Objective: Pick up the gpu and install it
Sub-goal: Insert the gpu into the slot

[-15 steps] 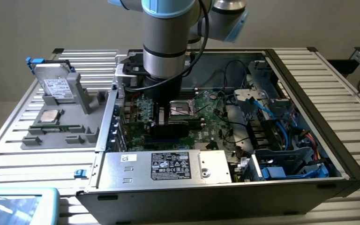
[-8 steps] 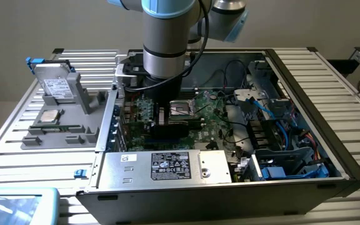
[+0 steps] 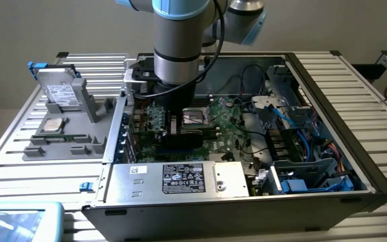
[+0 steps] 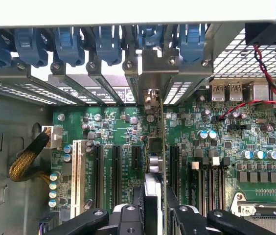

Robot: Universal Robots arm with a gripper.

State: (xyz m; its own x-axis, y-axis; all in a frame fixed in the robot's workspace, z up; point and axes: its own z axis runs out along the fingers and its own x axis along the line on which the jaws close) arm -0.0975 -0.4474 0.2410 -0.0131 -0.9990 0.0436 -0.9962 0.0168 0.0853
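Note:
Inside the open computer case (image 3: 334, 101), the gpu (image 4: 155, 156) stands edge-on on the green motherboard (image 4: 226, 147), in line with the black expansion slots (image 4: 113, 166). Its silver end bracket (image 4: 150, 73) sits against the rear slot openings under the blue clips (image 4: 69, 44). My gripper (image 4: 153, 208) is shut on the card, one black finger (image 4: 130, 215) on each side. I cannot tell how deep the card sits in the slot. In the exterior view the arm reaches straight down into the case, with the gripper (image 3: 180, 126) on the dark gpu (image 3: 180, 138).
A grey parts tray (image 3: 72, 151) at the exterior view's left holds a silver hard drive (image 3: 62, 93), a processor (image 3: 52, 125) and a thin memory stick (image 3: 62, 137). The power supply (image 3: 180, 179) fills the case front. Cables and drive cages (image 3: 294, 131) crowd the exterior view's right.

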